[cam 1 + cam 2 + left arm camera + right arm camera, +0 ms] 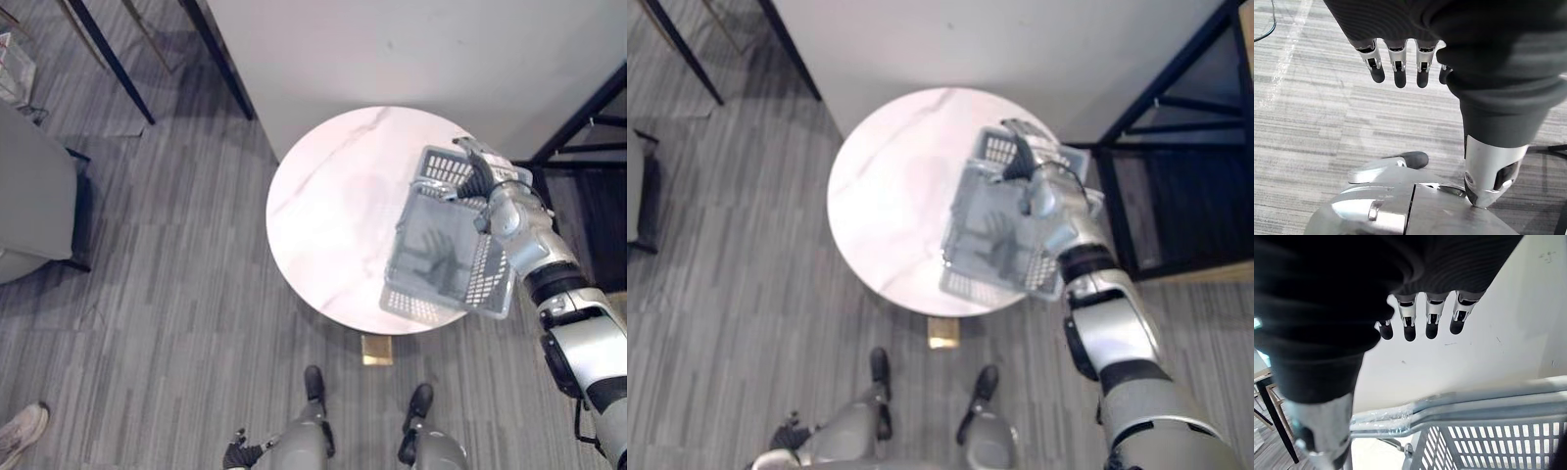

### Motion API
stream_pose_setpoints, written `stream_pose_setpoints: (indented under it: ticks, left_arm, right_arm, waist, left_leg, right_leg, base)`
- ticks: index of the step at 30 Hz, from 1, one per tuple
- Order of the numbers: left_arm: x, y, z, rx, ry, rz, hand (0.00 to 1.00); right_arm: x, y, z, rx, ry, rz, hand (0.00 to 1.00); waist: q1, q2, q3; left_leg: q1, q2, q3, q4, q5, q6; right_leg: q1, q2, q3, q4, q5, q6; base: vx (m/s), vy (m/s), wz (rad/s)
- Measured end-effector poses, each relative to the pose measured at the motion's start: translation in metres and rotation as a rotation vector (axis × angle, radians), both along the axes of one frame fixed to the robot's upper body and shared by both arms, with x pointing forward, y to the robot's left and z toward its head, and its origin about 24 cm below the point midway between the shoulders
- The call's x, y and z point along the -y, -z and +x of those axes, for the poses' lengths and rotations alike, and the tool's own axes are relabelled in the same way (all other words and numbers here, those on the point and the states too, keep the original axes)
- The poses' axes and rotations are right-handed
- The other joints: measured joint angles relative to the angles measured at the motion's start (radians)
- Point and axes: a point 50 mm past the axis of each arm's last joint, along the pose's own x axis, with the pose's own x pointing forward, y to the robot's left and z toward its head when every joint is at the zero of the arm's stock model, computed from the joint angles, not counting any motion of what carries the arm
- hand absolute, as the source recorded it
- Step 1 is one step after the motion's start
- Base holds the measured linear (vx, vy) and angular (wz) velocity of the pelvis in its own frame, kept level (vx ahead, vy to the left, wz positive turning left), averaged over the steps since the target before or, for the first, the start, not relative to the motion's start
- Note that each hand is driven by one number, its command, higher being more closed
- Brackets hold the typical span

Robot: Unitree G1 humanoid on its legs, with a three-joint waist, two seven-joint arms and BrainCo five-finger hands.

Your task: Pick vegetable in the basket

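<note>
- On the right side of the round table (333, 206), the grey basket (423, 306) is sitting, with one end sticking out a little past the table's edge.
- The inside of the basket is looking bare, and I cannot tell where the vegetable is.
- The right hand (482, 184) is hovering over the end of the basket farthest from the table's near edge.
- Its fingers (1409, 328) are hanging loose and nearly straight above the basket's handle (1459, 406), not touching it and holding nothing.
- The left hand (237, 453) is hanging low, well away from the table, with its fingers (1399, 73) loose over the floor (1308, 122) and holding nothing.
- I think the job is only starting, because nothing is being picked yet.
- Next, the robot is going to need to find the vegetable, bring an open hand down over it, and close softly.
</note>
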Motion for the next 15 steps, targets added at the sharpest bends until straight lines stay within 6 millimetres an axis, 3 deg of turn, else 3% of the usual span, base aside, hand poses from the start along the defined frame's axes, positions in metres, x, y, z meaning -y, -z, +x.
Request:
stream_pose_setpoints:
  ticks: [11, 15]
  left_arm:
    - [-0.002, -0.001, 0.001, 0.001, 0.009, 0.008, 0.00]
    - [-0.003, -0.001, 0.002, 0.003, 0.012, 0.010, 0.00]
  right_arm:
    - [-0.012, 0.030, -0.020, -0.084, -0.164, -0.165, 0.00]
    - [-0.012, 0.029, -0.021, -0.083, -0.180, -0.184, 0.00]
  waist:
    - [-0.001, -0.007, 0.004]
    - [0.000, -0.008, 0.004]
  left_leg:
    - [-0.004, 0.002, 0.008, -0.004, -0.001, 0.000]
    - [-0.004, 0.003, 0.008, -0.004, -0.001, 0.000]
  right_leg:
    - [-0.020, 0.004, 0.030, 0.003, 0.009, 0.002]
    - [-0.021, 0.004, 0.032, 0.003, 0.009, 0.002]
  base:
    - [-0.02, 0.003, -0.05]
    - [0.00, 0.000, 0.00]
